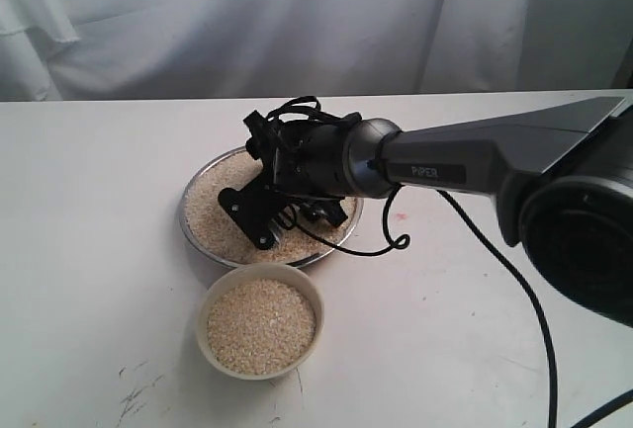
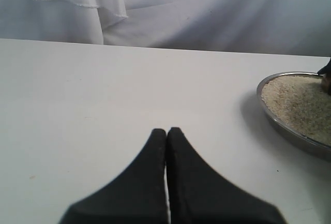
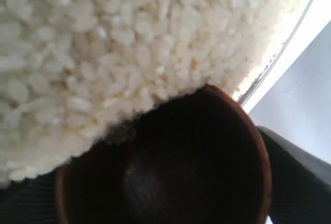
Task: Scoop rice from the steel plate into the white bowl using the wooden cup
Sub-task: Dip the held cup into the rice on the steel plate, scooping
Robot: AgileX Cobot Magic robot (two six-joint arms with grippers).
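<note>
The steel plate (image 1: 194,191) holds a bed of rice (image 1: 213,213). My right gripper (image 1: 292,213) reaches down into it, shut on the wooden cup (image 3: 207,172), which the arm mostly hides in the exterior view. In the right wrist view the cup lies tilted with its dark mouth pushed against the rice (image 3: 103,38), a dark finger (image 3: 302,182) on its side, and the plate's rim (image 3: 279,63) just beyond. The white bowl (image 1: 204,329) stands in front of the plate, filled with rice (image 1: 261,324). My left gripper (image 2: 166,131) hangs shut and empty over bare table beside the plate (image 2: 289,133).
The table is white, with a white curtain (image 1: 297,13) behind it. A black cable (image 1: 495,260) trails from the right arm across the table to the right of the plate. Small dark marks (image 1: 134,393) show near the front left.
</note>
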